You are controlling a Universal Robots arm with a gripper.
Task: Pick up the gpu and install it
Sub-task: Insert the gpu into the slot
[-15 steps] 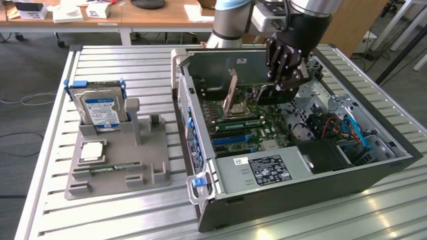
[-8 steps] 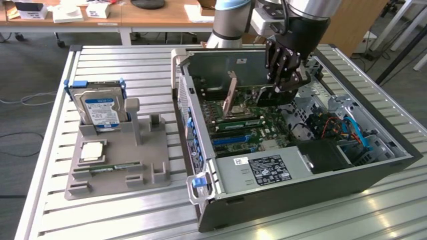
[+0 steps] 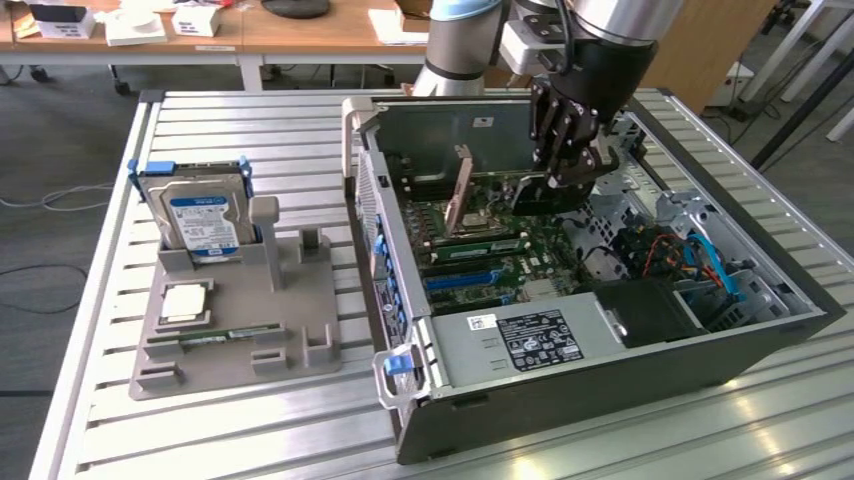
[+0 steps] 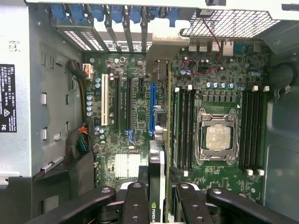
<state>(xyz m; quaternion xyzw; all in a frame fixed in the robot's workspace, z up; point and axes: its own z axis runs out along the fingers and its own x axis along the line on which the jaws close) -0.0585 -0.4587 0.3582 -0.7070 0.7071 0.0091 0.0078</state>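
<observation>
In the upper middle of the exterior view, the gripper [image 3: 563,180] is reaching down into the open computer case [image 3: 574,410], which is lying on its side on the slatted metal table [image 3: 80,330] and taking up the exterior view's right half. The claw is pinching the gpu [image 4: 157,179] between its black fingers [image 4: 135,205], which are pressing on the card's thicker cooler part. The card is standing on edge over the motherboard [image 4: 224,184] and showing as a slim blade in the wrist view. It is running just beside the blue slot [image 4: 152,107], between that slot and the memory slots [image 4: 184,126], with the processor socket [image 4: 218,137] sitting beyond those. Its pale bracket [image 3: 461,190] is pointing toward the case's rear wall with the blue clips [image 4: 96,11]. Whether the card's lower edge is touching a slot cannot be told. At the exterior view's left, a grey holder [image 3: 314,340] is carrying an upright hard drive with a blue label [image 3: 200,215] and a small green memory stick [image 3: 220,340] standing on edge near its front.
</observation>
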